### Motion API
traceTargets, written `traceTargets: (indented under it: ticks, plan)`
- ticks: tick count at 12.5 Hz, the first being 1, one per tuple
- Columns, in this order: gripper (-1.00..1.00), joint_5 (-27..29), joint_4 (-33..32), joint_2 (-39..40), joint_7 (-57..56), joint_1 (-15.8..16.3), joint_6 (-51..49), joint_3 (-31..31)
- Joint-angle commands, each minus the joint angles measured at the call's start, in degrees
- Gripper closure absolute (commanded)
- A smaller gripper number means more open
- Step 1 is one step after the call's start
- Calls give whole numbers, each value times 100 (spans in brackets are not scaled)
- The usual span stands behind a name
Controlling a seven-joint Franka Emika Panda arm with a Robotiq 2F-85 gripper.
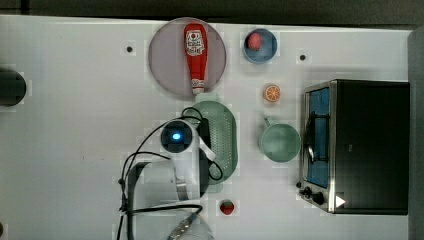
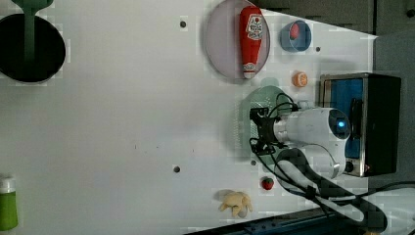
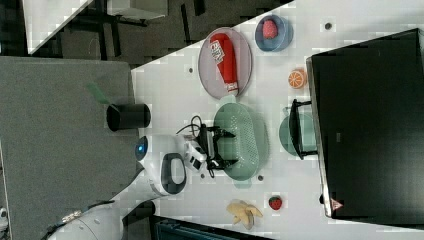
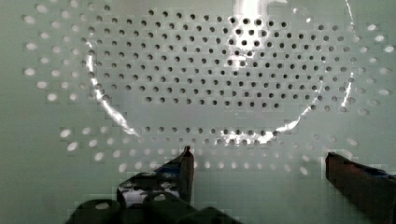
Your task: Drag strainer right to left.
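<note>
One pale green oval strainer [image 1: 223, 135], seemingly perforated.

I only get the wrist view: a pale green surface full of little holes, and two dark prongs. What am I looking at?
Observer: The inside of the strainer, an oval colander lying on a white table.
Operator: And the prongs?
Observer: They belong to the gripper, which is open. The right view shows it over the part of the strainer towards the right view's left.
Operator: Is anything close by?
Observer: In the top view a green cup stands just to the strainer's right, apart from it, with a toaster oven beyond.
Operator: Anything else?
Observer: A ketchup bottle lies on a round plate, towards the top view's top.
</note>
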Motion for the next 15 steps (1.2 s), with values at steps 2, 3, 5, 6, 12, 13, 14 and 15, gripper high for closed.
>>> traceTargets:
  ticks: [2,3,5,6,12,13,14,15]
  plan:
    - [-100,-55,268,29,946,548,-16,127]
    - [-100,-55,347,97,1070,692,-15,127]
    - [-100,-53,566,273,1296,981,-17,128]
    - [-100,-52,688,370,1428,1119,-21,128]
    - [-100,43,1418,875,1819,1775,-55,137]
    - [-100,126,1521,905,1892,1842,-114,154]
    - [-100,231,1605,912,1967,1885,-259,184]
    - [-100,341,1702,924,1976,1916,-406,230]
